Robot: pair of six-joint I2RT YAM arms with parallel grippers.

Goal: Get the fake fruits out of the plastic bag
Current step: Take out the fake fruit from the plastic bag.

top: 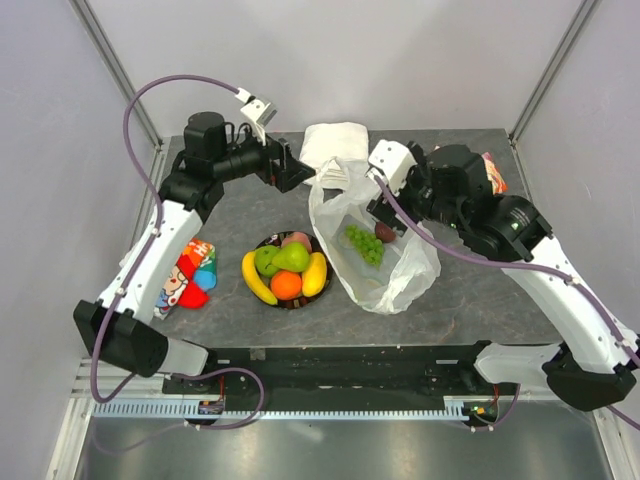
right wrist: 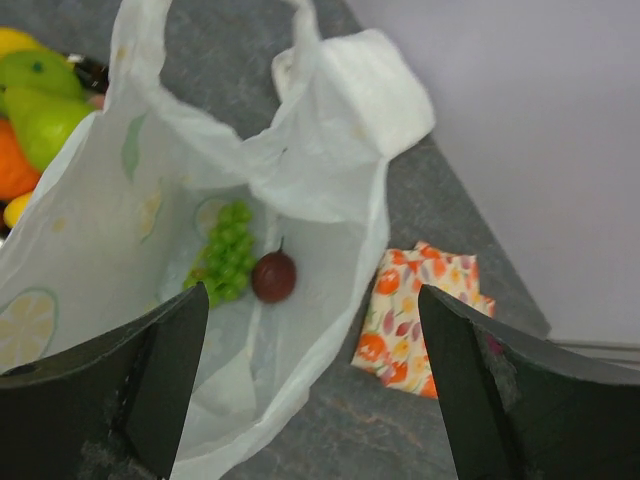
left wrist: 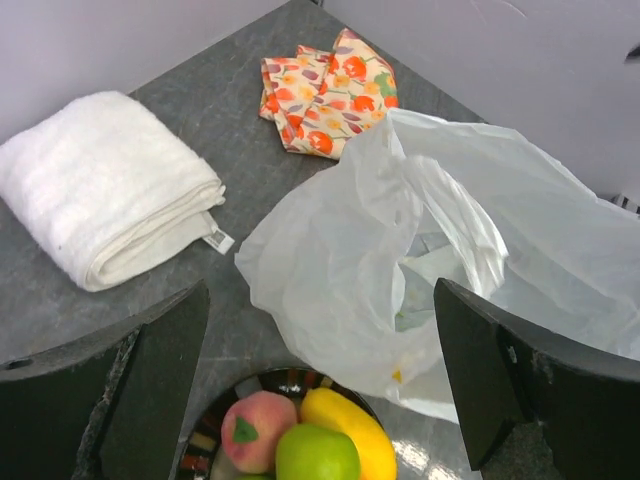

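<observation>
Eight fake fruits, one plastic bag, one plate, one white towel, one floral cloth, one red-and-blue bundle.

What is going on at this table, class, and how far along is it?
Two robot arms are emptying a plastic bag of fake fruits. Most of them already sit piled on the plate. The green grapes and a dark red fruit lie inside the bag. The right tool hangs open over the bag's mouth. The left tool is open too, close by the bag. Neither holds anything.
</observation>
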